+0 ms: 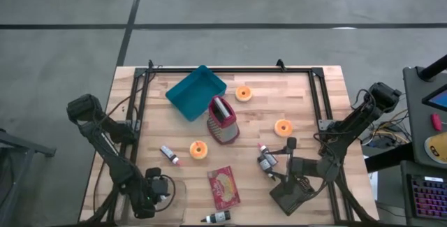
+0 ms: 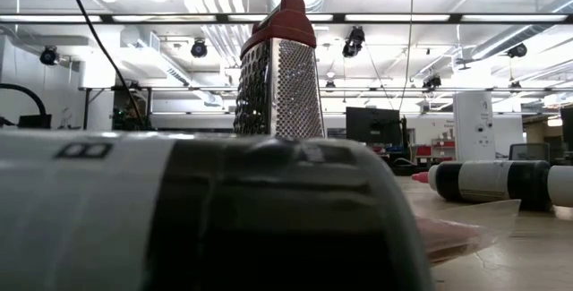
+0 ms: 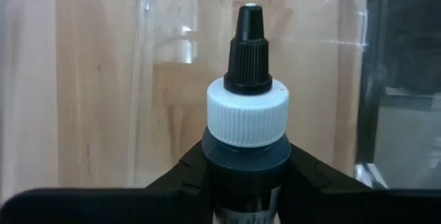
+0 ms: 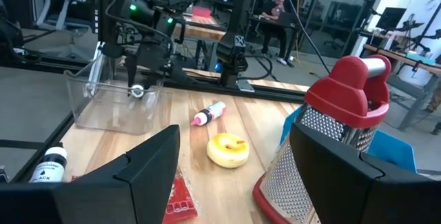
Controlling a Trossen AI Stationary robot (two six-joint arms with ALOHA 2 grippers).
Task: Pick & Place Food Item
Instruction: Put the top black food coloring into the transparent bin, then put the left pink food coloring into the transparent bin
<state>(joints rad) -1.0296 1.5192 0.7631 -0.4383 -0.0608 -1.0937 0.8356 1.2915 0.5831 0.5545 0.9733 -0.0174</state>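
A small dark bottle with a white ribbed collar and a black nozzle cap sits between the fingers of my left gripper, which is shut on it. The gripper points steeply down into a clear plastic container at the table's near left. The right wrist view shows the same gripper with the bottle's white collar below it, inside the container's walls. My right gripper stands open and level over the near right of the table, holding nothing. My left gripper pinches the bottle's dark body just behind the white collar, one finger on each side. The fingers come from above, slanting steeply down, and lie across the bottle. The bottle's capped end points sideways in the container; I cannot tell whether it touches the floor.
A steel grater with a red top stands mid-table, with a teal tray behind it. Orange rings, a red packet and small bottles lie around.
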